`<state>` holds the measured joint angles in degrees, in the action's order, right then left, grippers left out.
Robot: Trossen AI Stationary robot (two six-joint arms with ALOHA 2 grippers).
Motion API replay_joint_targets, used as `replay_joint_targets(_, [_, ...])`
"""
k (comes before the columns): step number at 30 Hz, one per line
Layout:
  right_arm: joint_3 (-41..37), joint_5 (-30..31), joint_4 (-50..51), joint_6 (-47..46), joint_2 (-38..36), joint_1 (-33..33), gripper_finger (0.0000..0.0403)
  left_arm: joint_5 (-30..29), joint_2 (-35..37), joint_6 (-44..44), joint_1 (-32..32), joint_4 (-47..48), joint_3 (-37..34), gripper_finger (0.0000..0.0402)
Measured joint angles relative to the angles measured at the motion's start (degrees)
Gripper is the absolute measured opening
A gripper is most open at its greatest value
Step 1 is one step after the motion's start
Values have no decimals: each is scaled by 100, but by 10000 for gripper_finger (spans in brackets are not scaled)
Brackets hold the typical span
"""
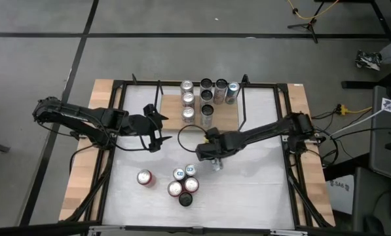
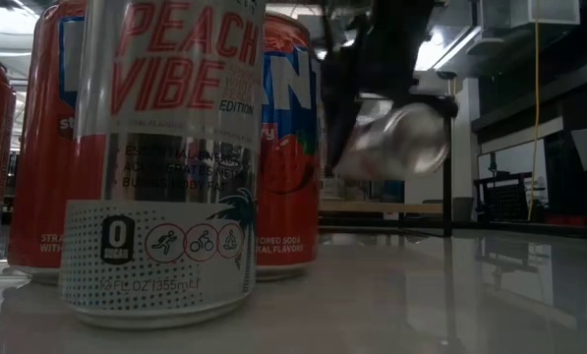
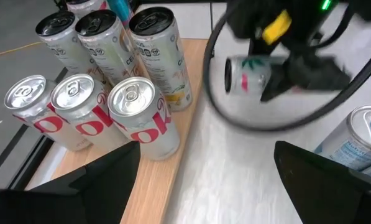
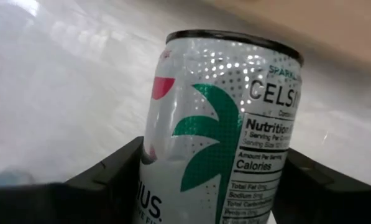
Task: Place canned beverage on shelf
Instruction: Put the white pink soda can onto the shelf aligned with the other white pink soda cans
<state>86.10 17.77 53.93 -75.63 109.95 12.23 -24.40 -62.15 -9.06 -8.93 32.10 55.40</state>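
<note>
A white Celsius can (image 4: 222, 124) with a green palm print hangs above the white tabletop (image 1: 260, 190), between the shelf and a cluster of cans; my right gripper (image 1: 215, 156) is shut on it. The low view shows this can (image 2: 401, 138) clear of the table. The shelf (image 1: 229, 117), a light-wood board with black rod uprights, lies at the table's far middle and carries several upright cans (image 1: 205, 98). My left gripper (image 1: 154, 128) hovers open just left of the shelf, nothing between its fingers (image 3: 110, 180). My right gripper pinches the can's side wall (image 4: 166, 162) between its two fingers (image 4: 110, 171), one on either side. The fingers come steeply from above. The can is lifted clear of the table and tilted far over, one end (image 3: 230, 74) turned toward the table's left.
Several cans (image 1: 184, 183) stand in a cluster near the table's front middle, with one red can (image 1: 144, 177) to their left. On the shelf's left part stand three Coke cans (image 3: 79, 112) to the left of taller white cans (image 3: 154, 56). A black cable loop (image 1: 188, 134) lies by the shelf.
</note>
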Motion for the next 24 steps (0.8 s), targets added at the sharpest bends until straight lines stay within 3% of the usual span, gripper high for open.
replay_joint_targets(6, [0, 764, 430, 315, -706, 261, 260, 0, 0, 9, 2, -297, 0, 363])
replay_joint_targets(12, [2, 1713, -207, 1565, -1123, 290, 261, 0, 0, 13, 0, -987, 0, 363])
replay_joint_targets(19, [5, 1707, -1960, 4071, -1071, 276, 263, 0, 0, 15, 2, -1835, 4, 363])
replay_joint_targets(24, [5, 1739, -2780, 4985, -971, 280, 262, 2, 1, 15, 2, -1931, 4, 363])
